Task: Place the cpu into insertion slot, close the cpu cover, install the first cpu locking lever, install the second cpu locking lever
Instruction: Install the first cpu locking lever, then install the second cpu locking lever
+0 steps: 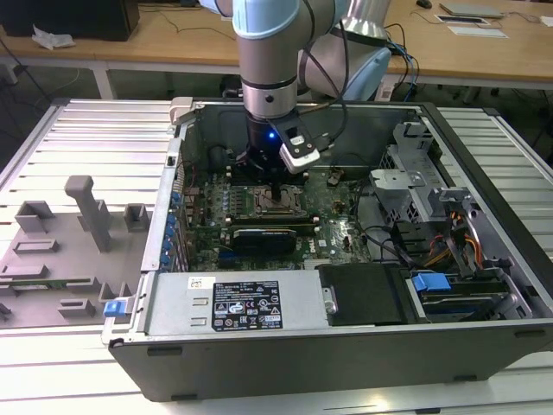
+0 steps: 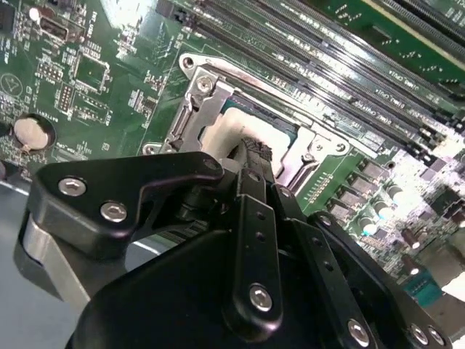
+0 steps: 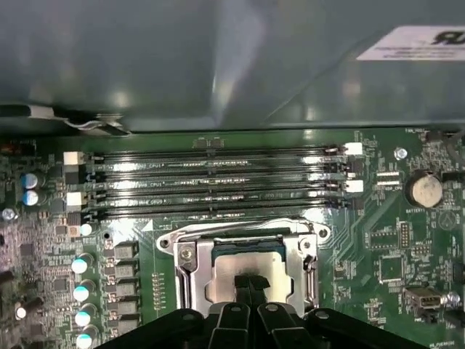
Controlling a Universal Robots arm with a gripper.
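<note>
In the exterior view the arm reaches down into an open computer case, and my gripper (image 1: 275, 192) is at the insertion slot (image 1: 259, 204) on the green board. In both wrist views the cpu (image 3: 224, 267) (image 2: 216, 138) lies flat in the socket with its pale metal top showing. The cpu cover (image 3: 185, 273) (image 2: 190, 116) is a silvery frame lying flat around it. My gripper (image 3: 251, 282) (image 2: 251, 149) is shut, its two black fingers pressed together with nothing between them. Their tips rest on the middle of the cpu's top.
Long black memory slots (image 3: 218, 182) run just beyond the socket, with the case wall (image 3: 218, 65) behind them. A coin battery (image 3: 423, 189) sits to one side. A black card (image 1: 263, 235), the power supply (image 1: 229, 303) and a drive cage (image 1: 415, 173) crowd the case. Grey fixtures (image 1: 86, 212) stand outside, at the exterior view's left.
</note>
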